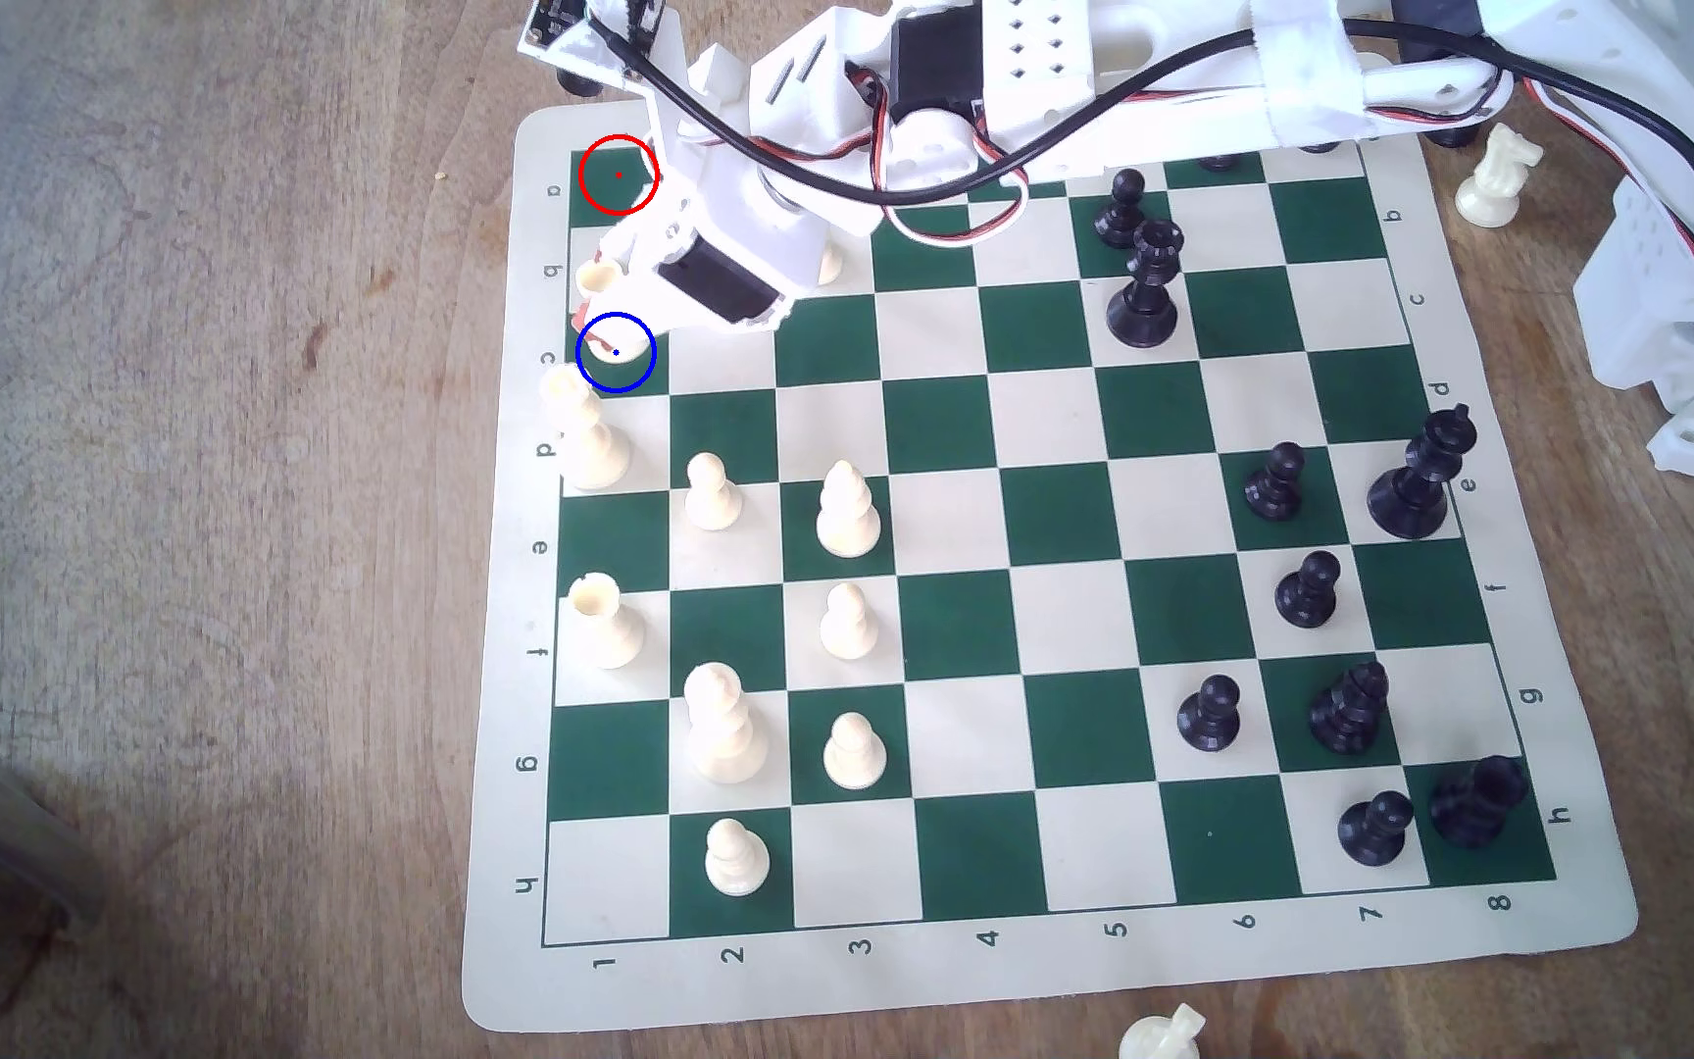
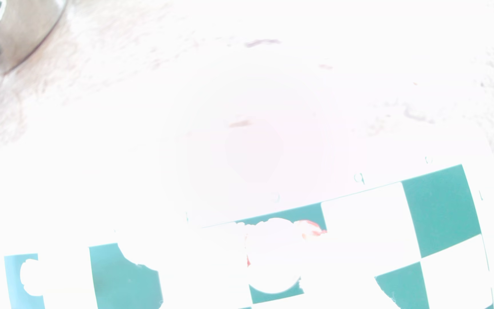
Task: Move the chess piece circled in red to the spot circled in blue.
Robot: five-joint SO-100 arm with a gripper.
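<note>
We are seeing the gripper hanging over the board's far-left corner in the exterior view, between the red-ringed green square and the blue-ringed square. The cream rook is sitting at its fingertips, its base reaching into the blue ring; whether the fingers are pressing it we cannot tell. The wrist view is washing out to white.

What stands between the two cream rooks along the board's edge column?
In the exterior view, a tall cream crowned piece stands between the far rook and the near rook, followed by one bare green square.
</note>
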